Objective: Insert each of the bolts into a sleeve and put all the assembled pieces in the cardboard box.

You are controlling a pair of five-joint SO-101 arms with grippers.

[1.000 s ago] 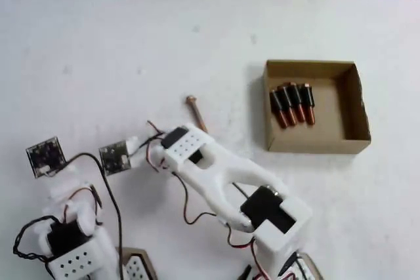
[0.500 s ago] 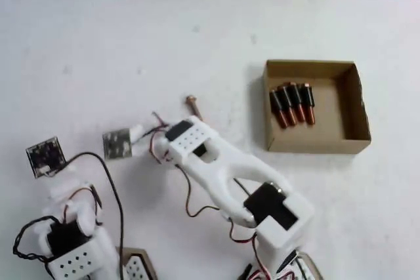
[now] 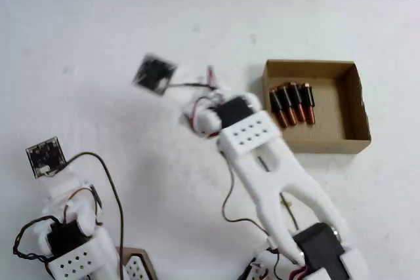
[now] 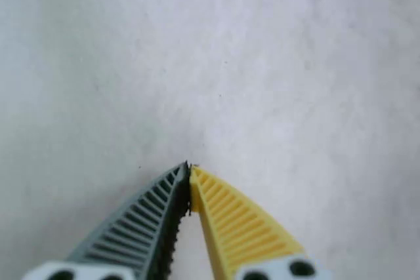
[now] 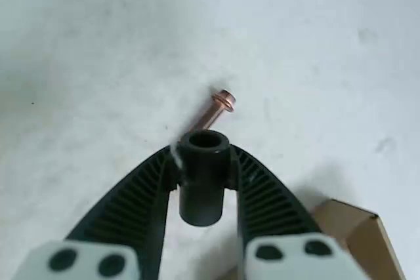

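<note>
Currently the right gripper (image 5: 203, 154) is clamped on a black sleeve (image 5: 202, 188), with the open end facing away from the claw. One copper bolt (image 5: 215, 113) lies on the white table (image 3: 98, 31) just past that open end, head pointing away. Can't tell whether the shaft and sleeve touch. The right arm (image 3: 262, 155) is stretched over mid-table, wrist just left of the cardboard box (image 3: 348, 90). The box sits right of centre and holds four assembled pieces (image 3: 292, 104) side by side near its left wall. The left gripper (image 4: 189, 174) is closed, tips meeting, above the table surface. The left arm (image 3: 65, 240) is folded at the near left corner, well apart from the box.
</note>
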